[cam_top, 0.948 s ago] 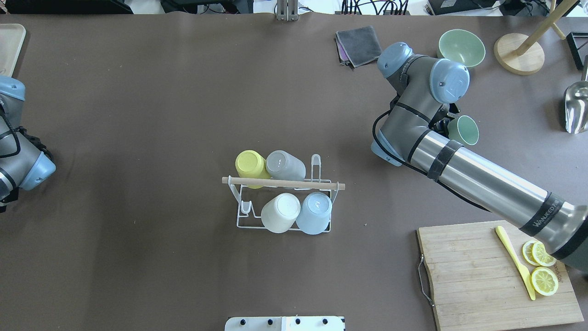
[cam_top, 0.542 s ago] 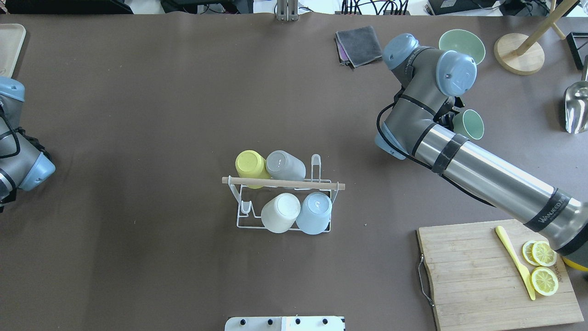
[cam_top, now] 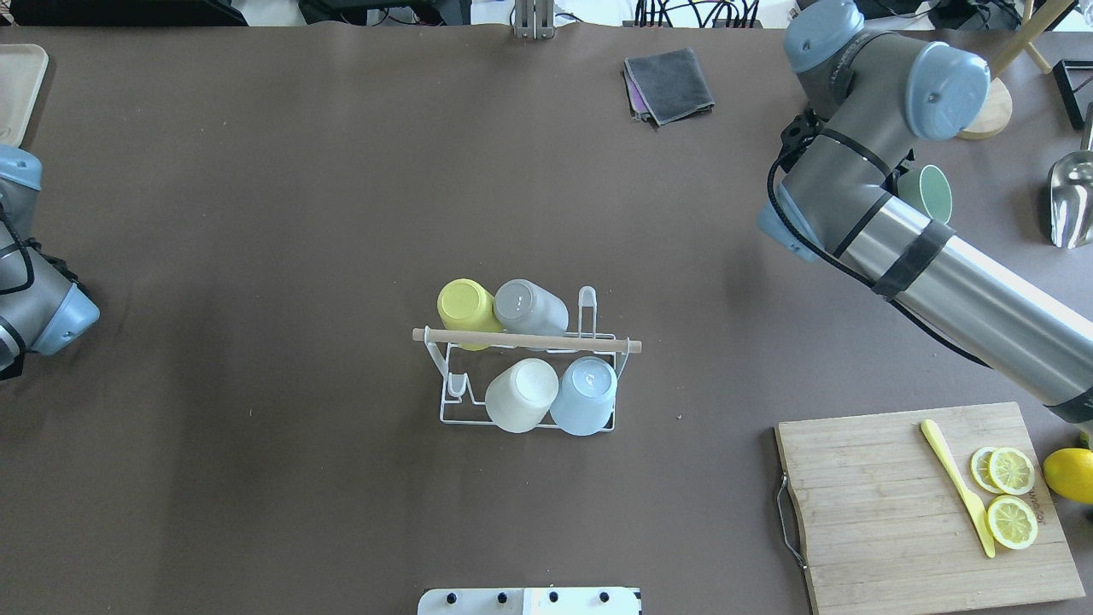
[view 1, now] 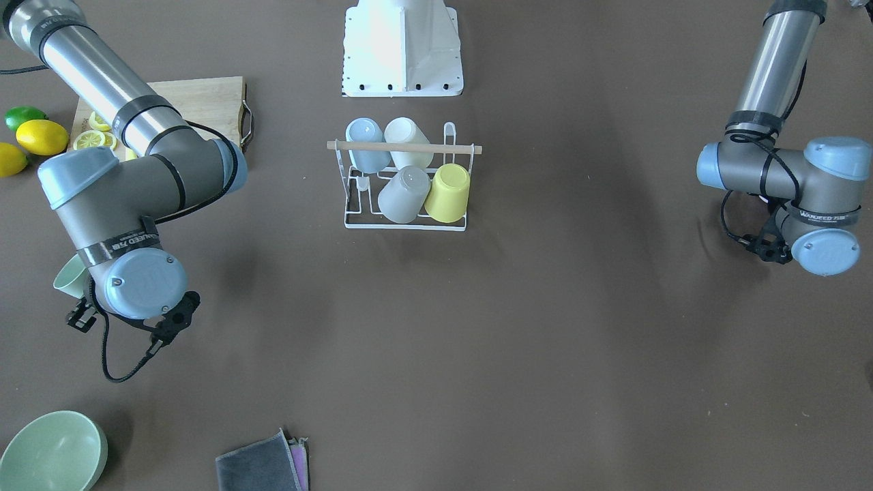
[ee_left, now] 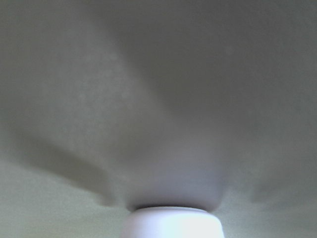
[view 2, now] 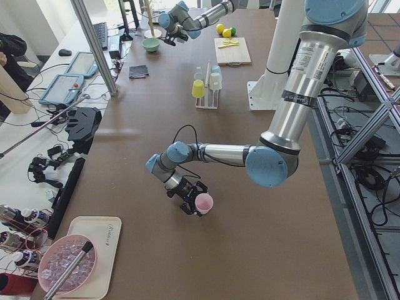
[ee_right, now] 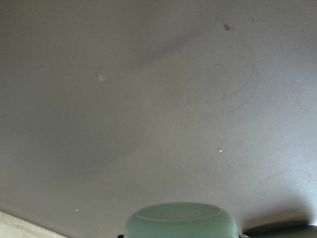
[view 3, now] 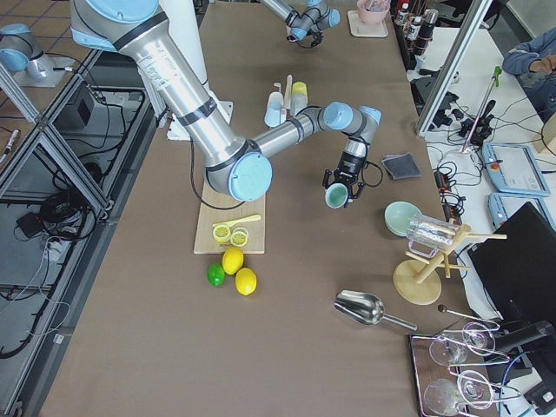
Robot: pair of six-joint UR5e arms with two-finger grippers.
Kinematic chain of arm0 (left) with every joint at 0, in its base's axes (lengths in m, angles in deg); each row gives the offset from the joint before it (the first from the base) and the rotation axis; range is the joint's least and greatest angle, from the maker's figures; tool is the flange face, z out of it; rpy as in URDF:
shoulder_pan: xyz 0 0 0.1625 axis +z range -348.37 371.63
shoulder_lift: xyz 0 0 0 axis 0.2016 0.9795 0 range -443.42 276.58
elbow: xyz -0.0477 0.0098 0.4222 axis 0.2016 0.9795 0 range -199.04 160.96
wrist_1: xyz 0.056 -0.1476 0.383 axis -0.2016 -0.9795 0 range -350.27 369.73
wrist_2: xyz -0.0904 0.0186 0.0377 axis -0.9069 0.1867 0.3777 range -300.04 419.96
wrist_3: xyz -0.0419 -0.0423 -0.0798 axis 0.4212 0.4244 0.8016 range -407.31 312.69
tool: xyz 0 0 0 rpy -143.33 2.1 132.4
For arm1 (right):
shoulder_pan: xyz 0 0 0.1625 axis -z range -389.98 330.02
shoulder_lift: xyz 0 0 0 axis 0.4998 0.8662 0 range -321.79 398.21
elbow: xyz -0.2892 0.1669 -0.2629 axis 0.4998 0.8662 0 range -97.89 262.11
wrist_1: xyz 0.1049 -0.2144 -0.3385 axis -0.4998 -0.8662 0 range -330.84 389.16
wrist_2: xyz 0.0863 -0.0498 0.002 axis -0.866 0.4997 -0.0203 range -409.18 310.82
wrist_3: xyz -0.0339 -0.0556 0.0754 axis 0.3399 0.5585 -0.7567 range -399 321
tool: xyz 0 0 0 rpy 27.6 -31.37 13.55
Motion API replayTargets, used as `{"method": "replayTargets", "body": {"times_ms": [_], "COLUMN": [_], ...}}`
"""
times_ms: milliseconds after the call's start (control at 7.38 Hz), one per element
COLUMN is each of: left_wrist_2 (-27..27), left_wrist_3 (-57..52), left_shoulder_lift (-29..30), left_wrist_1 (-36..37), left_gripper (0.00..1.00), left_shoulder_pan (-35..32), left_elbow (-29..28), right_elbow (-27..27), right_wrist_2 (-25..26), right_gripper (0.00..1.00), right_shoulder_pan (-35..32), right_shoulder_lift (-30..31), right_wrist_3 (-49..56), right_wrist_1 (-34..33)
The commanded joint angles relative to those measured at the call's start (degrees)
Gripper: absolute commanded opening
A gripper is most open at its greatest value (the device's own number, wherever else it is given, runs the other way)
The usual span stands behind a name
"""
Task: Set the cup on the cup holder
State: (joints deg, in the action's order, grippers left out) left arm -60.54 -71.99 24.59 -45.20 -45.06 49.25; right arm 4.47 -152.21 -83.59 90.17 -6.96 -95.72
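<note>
**Counter** [cam_top: 256, 213]: brown, and carries everything below.

**Right arm** [cam_top: 854, 171]: reaches to 2 o'clock of the cup holder in the overhead view. Its tool [view 3: 337, 193] grasps a green cup [cam_top: 931, 192], lifted clear of the counter.

**Left arm** [cam_top: 34, 299]: sits at 9 o'clock, well apart from the holder. Its tool [view 2: 197, 203] is open around a pink cup [view 2: 204, 203].

**Cup holder** [cam_top: 598, 344]: stands mid-counter.
- Holds a yellow cup [cam_top: 465, 305], grey cup [cam_top: 531, 307], white cup [cam_top: 521, 406] and blue cup [cam_top: 585, 395].
- Free pegs stand at its 1 o'clock [cam_top: 587, 299] and 8 o'clock corners.

**Handling**: probably carry the green cup in above the wooden rod and turn it mouth down. Lower it straight over the 1 o'clock peg, clear of the grey cup, and release only once it is seated.

**Views**:
- The overhead view hides most of the green cup behind the arm and cuts off the left tool.
- Only the left side view shows the pink cup between its open fingers.
- The wrist views show a cup end and blurred counter, no fingers.
</note>
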Motion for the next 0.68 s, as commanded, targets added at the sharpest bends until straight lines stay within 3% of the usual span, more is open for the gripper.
{"method": "replayTargets", "body": {"times_ms": [0, 135, 271, 542], "left_wrist_2": [0.35, 0.36, 0.53, 2.28], "left_wrist_3": [-0.02, -0.02, -0.02, -3.94], "left_shoulder_lift": [-0.18, -0.26, -0.26, -0.09], "left_wrist_1": [0.00, 0.00, 0.18, 3.94], "left_gripper": [0.45, 0.16, 0.02, 0.00], "left_shoulder_pan": [-0.18, -0.27, -0.96, -3.16], "left_elbow": [0.09, 0.18, 0.35, 2.36], "right_elbow": [-5.39, -5.76, -6.98, -11.72], "right_wrist_2": [-2.42, -4.79, -7.34, -7.10], "right_gripper": [0.00, 0.00, 0.00, 0.00], "right_shoulder_pan": [-3.43, -4.04, -5.53, -5.02], "right_shoulder_lift": [3.39, 6.19, 8.14, 9.73], "right_wrist_3": [2.24, 2.15, 2.58, 2.94], "right_wrist_1": [-2.81, -2.65, -2.73, -4.67]}}
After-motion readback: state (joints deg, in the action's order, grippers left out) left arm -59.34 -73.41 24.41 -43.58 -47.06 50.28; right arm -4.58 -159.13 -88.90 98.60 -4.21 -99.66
